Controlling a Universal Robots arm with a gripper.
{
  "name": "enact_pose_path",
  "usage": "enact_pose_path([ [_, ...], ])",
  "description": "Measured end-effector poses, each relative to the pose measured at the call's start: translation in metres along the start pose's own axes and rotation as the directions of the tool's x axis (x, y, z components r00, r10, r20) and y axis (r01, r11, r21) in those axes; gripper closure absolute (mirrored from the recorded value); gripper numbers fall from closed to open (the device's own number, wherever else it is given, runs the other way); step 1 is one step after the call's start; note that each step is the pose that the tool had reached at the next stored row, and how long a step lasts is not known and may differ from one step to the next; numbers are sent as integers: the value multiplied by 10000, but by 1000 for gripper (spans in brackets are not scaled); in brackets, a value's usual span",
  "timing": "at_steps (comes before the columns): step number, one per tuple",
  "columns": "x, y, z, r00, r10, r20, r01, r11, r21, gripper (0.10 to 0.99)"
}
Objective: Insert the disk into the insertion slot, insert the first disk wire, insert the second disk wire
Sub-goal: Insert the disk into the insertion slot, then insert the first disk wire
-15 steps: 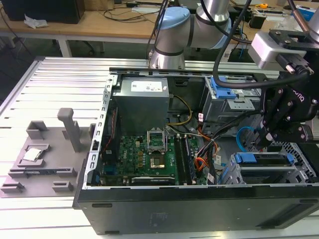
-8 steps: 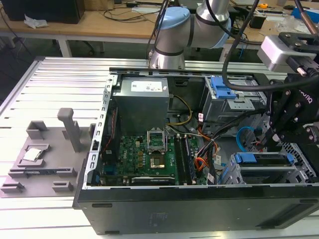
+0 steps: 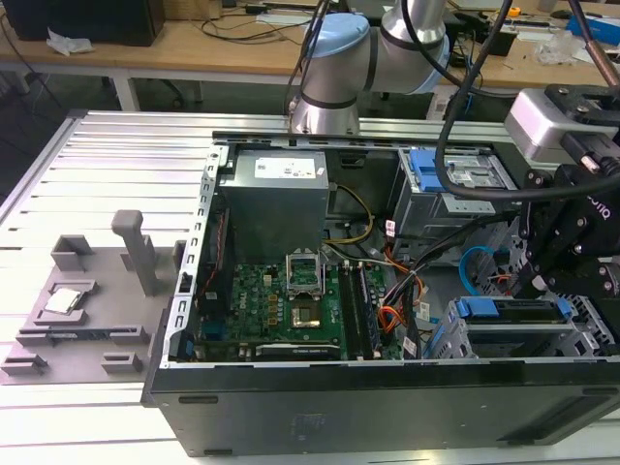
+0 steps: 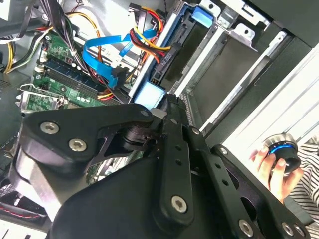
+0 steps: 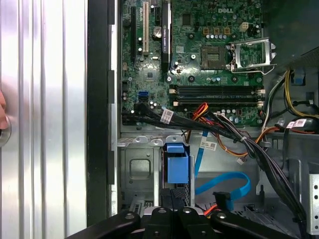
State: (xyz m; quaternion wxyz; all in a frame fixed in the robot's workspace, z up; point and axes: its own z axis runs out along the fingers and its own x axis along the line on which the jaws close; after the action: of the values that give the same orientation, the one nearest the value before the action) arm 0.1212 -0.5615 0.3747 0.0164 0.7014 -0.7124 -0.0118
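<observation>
Looking down into an open computer case (image 3: 387,407) on a ribbed aluminium tabletop (image 3: 116,165), you find the disk (image 3: 513,311), a flat dark slab framed by a bright blue plastic carrier. It appears seated in the insertion slot (image 3: 581,334), a silver perforated sheet-metal cage at the exterior view's right, with its long axis running across that view. In the second wrist view, the black, bolted hand (image 4: 167,102) ends right at the carrier's pale blue end, so the disk lies straight ahead of it. The hand is closed, but you cannot tell whether it grips anything. Just beyond, toward the green motherboard (image 4: 47,102), the second disk wire (image 4: 99,47), a glossy flat light-blue ribbon, loops beside the first disk wire (image 4: 147,37), a thin red, orange and black bundle.
</observation>
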Motion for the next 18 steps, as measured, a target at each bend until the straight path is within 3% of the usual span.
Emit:
enact_pose_path([
  [10, 1, 0, 1, 10000, 0, 1, 0, 10000, 0, 973],
  [11, 1, 0, 0, 10000, 0, 0, 0, 10000, 0, 914],
  [12, 2, 0, 0, 10000, 0, 0, 0, 10000, 0, 914],
  [14, 2, 0, 0, 10000, 0, 1, 0, 10000, 0, 784],
  [17, -2, -8, 1, 10000, -1, 0, 1, 10000, 0, 784],
  [18, -59, -49, 7, 10000, 0, -2, 0, 10000, -9, 784],
])
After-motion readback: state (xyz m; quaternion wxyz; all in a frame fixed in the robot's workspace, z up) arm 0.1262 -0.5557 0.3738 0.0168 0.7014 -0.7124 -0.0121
